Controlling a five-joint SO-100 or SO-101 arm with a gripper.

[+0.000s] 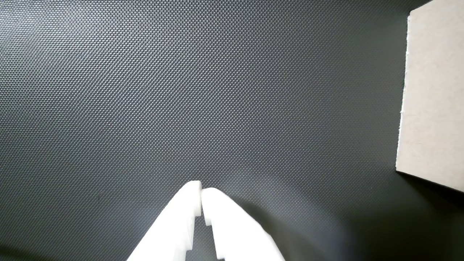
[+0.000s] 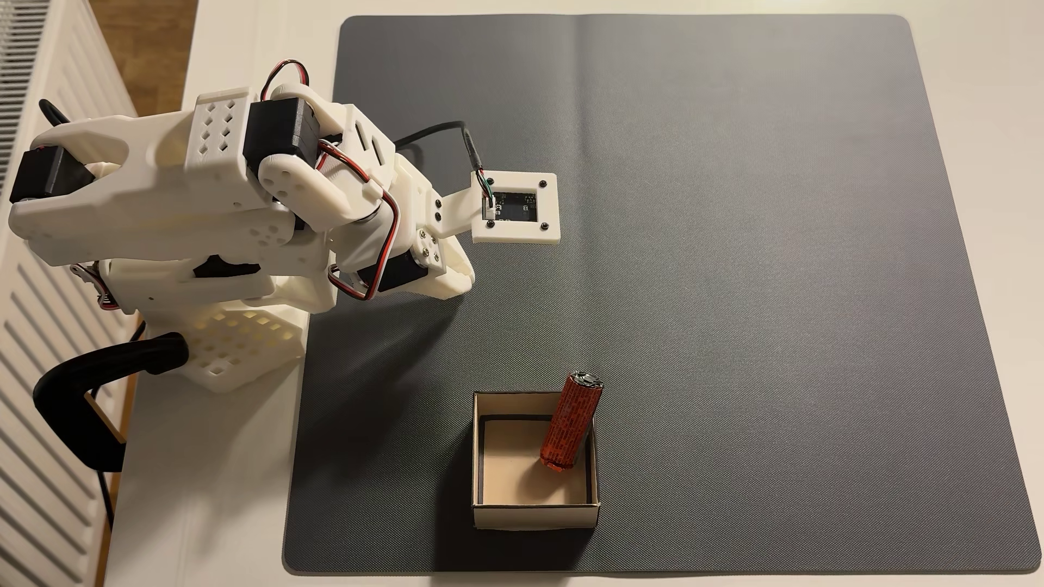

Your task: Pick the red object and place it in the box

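The red object [image 2: 568, 423], an orange-red cylinder with dark print and a silvery top end, stands tilted inside the box [image 2: 534, 516]. Its lower end rests on the box floor and its upper part leans over the far right corner of the rim. The box is a small, open cardboard square near the mat's front edge in the fixed view. In the wrist view my white gripper [image 1: 201, 192] is shut with nothing between its fingertips, hovering over bare mat. The box's outer wall [image 1: 431, 98] shows at that view's right edge. My arm [image 2: 226, 197] is folded back at the left, well away from the box.
A dark grey textured mat [image 2: 734, 254] covers most of the white table. The arm's base is clamped at the table's left edge by a black clamp [image 2: 85, 395]. A white radiator [image 2: 34, 338] runs along the far left.
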